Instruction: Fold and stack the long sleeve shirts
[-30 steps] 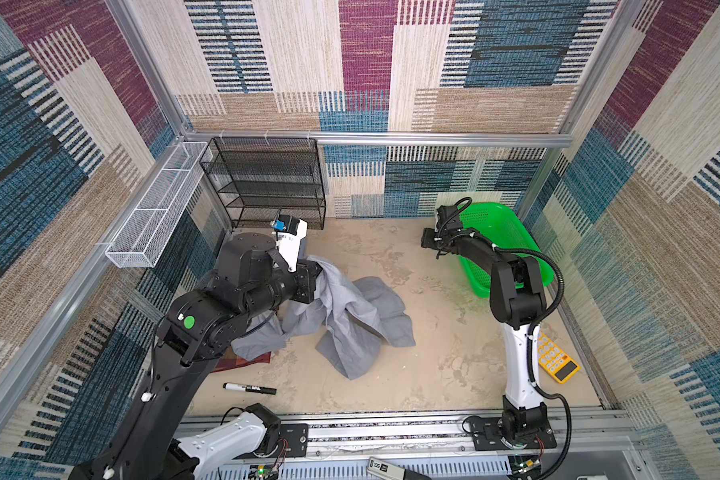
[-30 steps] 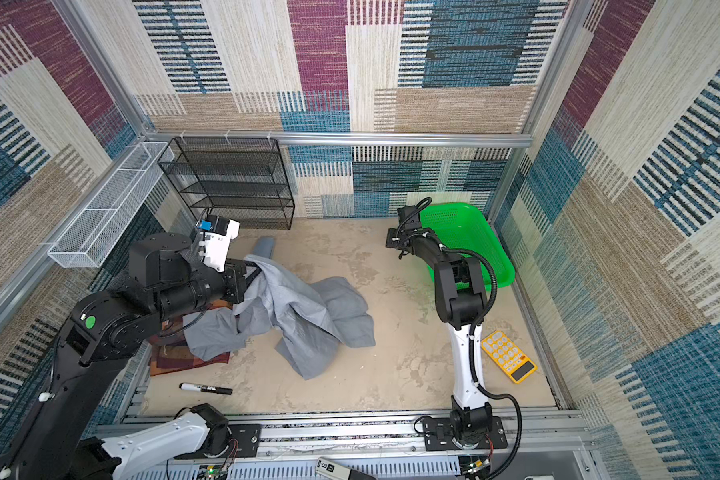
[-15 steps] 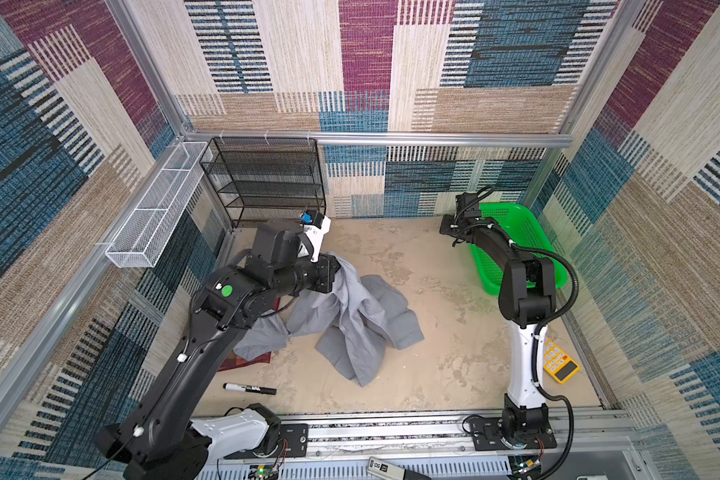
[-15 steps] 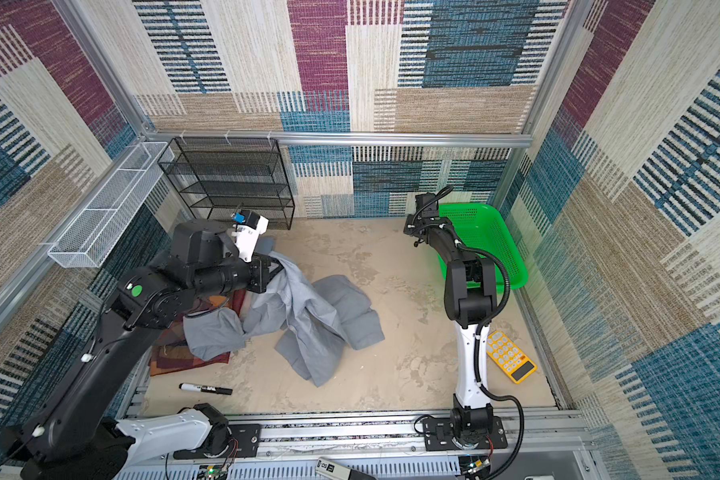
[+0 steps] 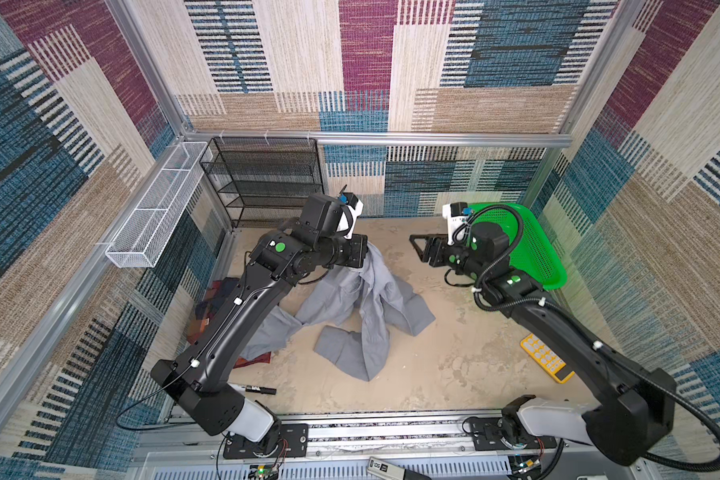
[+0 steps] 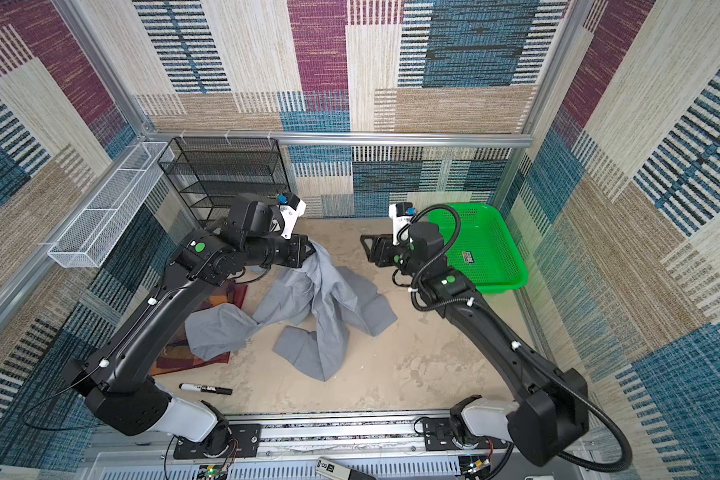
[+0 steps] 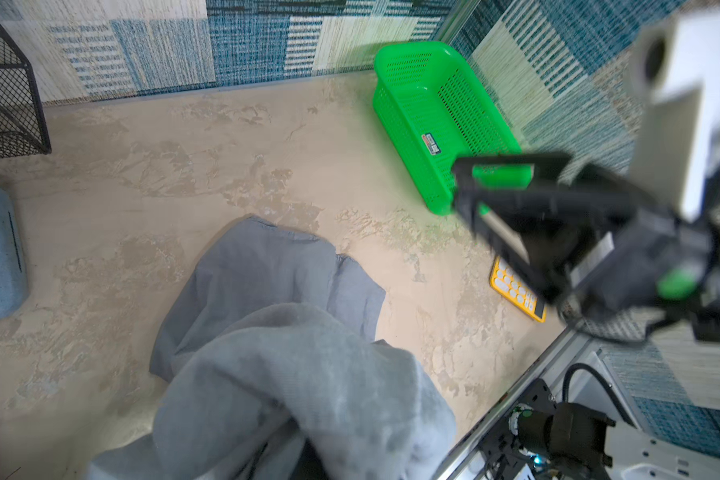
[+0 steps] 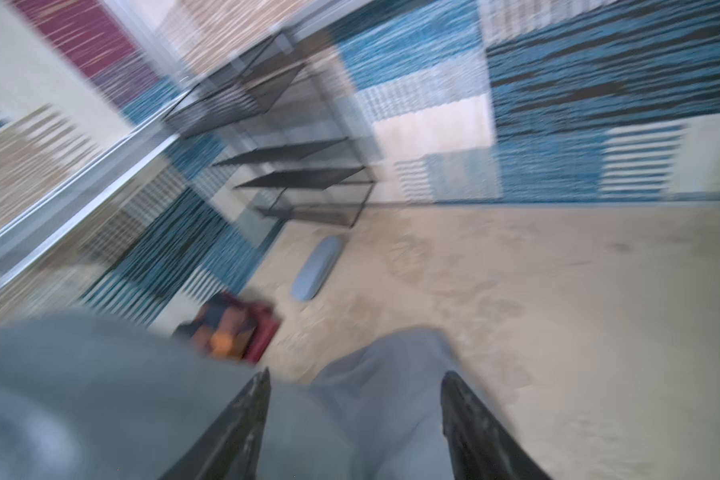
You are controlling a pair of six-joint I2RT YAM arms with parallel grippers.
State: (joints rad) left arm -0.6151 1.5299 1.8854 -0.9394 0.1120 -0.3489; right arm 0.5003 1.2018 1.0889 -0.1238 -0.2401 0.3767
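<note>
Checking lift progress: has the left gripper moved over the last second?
Yes. In a top view the left gripper, shut on the grey shirt, has shifted right, closer to the green basket.

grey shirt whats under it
The plaid shirt lies partly under a sleeve of the grey shirt; maroon and orange patches show. Cloth and the left arm hide the rest.

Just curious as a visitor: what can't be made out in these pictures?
Plaid shirt: mostly hidden in both top views by the left arm and grey shirt.
Left gripper: fingertips buried in the cloth.
Blue-grey case: blurred in the right wrist view, edge-cut in the left.
</note>
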